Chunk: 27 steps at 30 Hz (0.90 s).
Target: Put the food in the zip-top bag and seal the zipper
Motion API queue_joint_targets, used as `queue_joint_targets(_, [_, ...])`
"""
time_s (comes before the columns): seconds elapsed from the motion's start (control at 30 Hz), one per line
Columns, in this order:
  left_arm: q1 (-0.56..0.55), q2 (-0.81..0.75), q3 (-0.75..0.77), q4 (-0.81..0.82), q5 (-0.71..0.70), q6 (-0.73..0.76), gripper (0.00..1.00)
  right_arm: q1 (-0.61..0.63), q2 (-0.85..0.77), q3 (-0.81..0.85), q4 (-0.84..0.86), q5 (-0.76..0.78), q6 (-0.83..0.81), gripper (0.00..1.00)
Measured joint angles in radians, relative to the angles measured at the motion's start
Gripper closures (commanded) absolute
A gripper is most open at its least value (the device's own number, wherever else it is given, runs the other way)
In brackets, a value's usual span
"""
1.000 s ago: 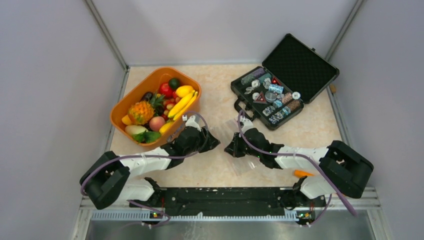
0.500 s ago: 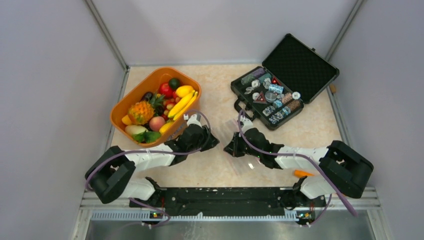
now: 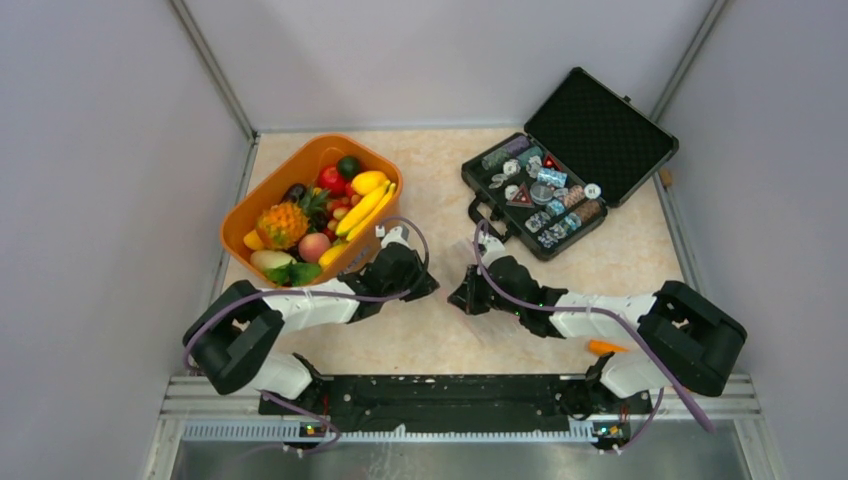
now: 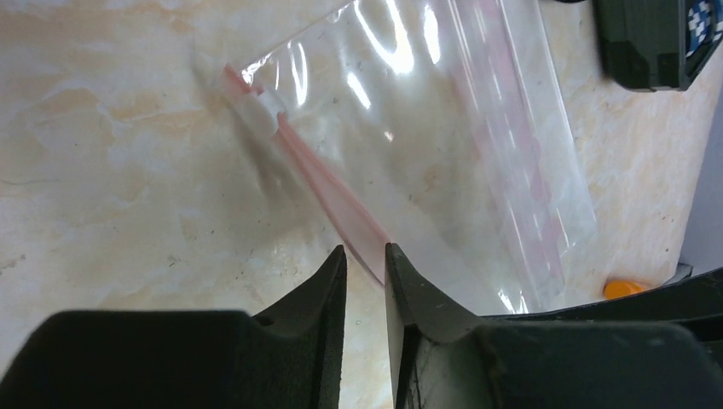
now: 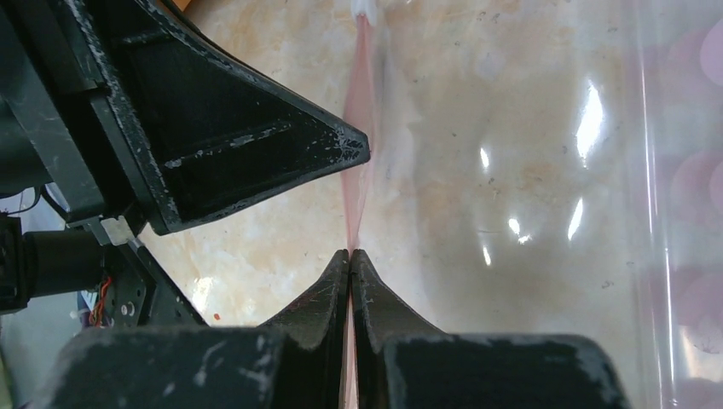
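Right hand: fingers pressed together, clamped on the zipper. The pink strip goes straight in between the tips.

Left hand: fingers a narrow gap apart. The same strip runs down into that gap. The wrist view is poor at the tips, so I can't tell if the strip touches either pad. It doesn't look gripped.

In the top view, both hands sit mid-bench, toward the near edge, tips facing each other and close together. My left fingertip shows in the right wrist view, just beside the strip.

The zip-top bag is stretched between and under the hands, and its clear sheet spreads away from the strip over the bench. There's a white slider on the strip, beyond my left hand. I see nothing in the part of the bag that's in view. From above the bag barely shows.

The food is piled in the orange basket by the left edge, toward the far-left corner, just beyond my left hand.

A small orange piece lies on the bench near the near-right corner, beside my right arm.

The black case stands open at the far-right corner, well apart from the bag. Its tray is full of chips.
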Motion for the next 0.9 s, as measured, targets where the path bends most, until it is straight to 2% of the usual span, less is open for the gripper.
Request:
queue_joint_targets(0.27, [0.0, 0.013, 0.0, -0.007, 0.023, 0.002, 0.78, 0.0, 0.022, 0.0, 0.004, 0.001, 0.0, 1.0])
queue_joint_targets(0.33, [0.0, 0.013, 0.0, -0.006, 0.027, 0.002, 0.83, 0.0, 0.028, 0.0, 0.006, 0.0, 0.0, 1.0])
queue_joint_targets(0.6, [0.0, 0.042, -0.003, -0.004, 0.071, 0.006, 0.85, 0.0, 0.047, -0.002, 0.032, -0.002, 0.006, 1.0])
queue_joint_targets(0.63, [0.0, 0.055, -0.003, -0.005, 0.076, 0.006, 0.84, 0.0, 0.047, -0.004, 0.042, -0.004, 0.006, 1.0])
queue_joint_targets(0.7, [0.0, 0.072, -0.003, -0.007, 0.084, 0.005, 0.76, 0.0, 0.048, -0.004, 0.047, -0.011, 0.008, 1.0])
queue_joint_targets(0.8, [0.0, 0.078, -0.003, -0.008, 0.09, 0.0, 0.76, 0.0, 0.048, -0.004, 0.05, -0.015, 0.009, 1.0])
queue_joint_targets(0.83, [0.0, 0.078, -0.003, -0.006, 0.091, -0.002, 0.69, 0.0, 0.048, -0.004, 0.05, -0.016, 0.009, 1.0])
queue_joint_targets(0.9, [0.0, 0.078, -0.003, 0.001, 0.094, -0.001, 0.66, 0.0, 0.048, -0.004, 0.05, -0.018, 0.009, 1.0])
